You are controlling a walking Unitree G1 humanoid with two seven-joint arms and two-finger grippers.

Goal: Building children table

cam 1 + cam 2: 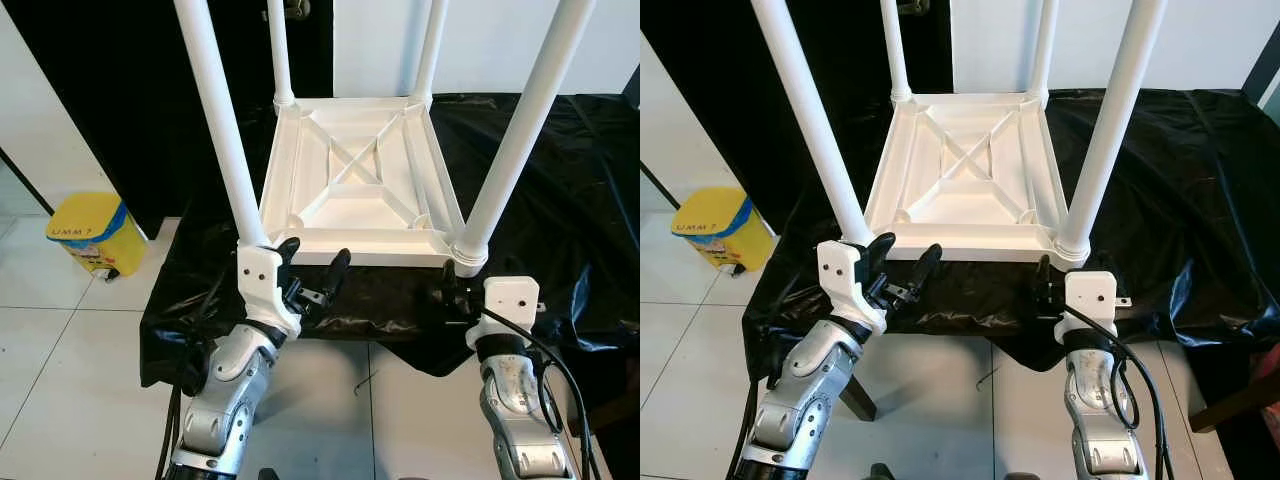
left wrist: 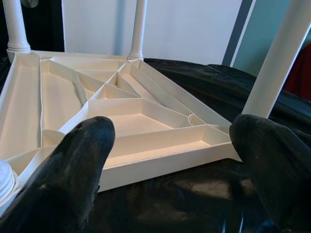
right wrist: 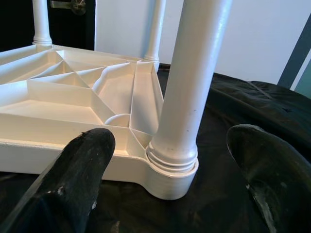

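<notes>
Upturned white table (image 1: 350, 180) just beyond both spread grippers, seemingly untouched

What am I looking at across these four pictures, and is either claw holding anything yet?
You are seeing through a humanoid robot. The two wide pictures come from its head, looking down; the two close ones come from cameras on its wrists, looking along the black fingers.

A white children's table lies upside down on a black sheet, with all four legs standing up. A yellow bin stands on the floor to the robot's left.

The left gripper is open just in front of the table's near edge, beside the near left leg. The right gripper is open with its fingers just short of the near right leg. Neither holds anything.
</notes>
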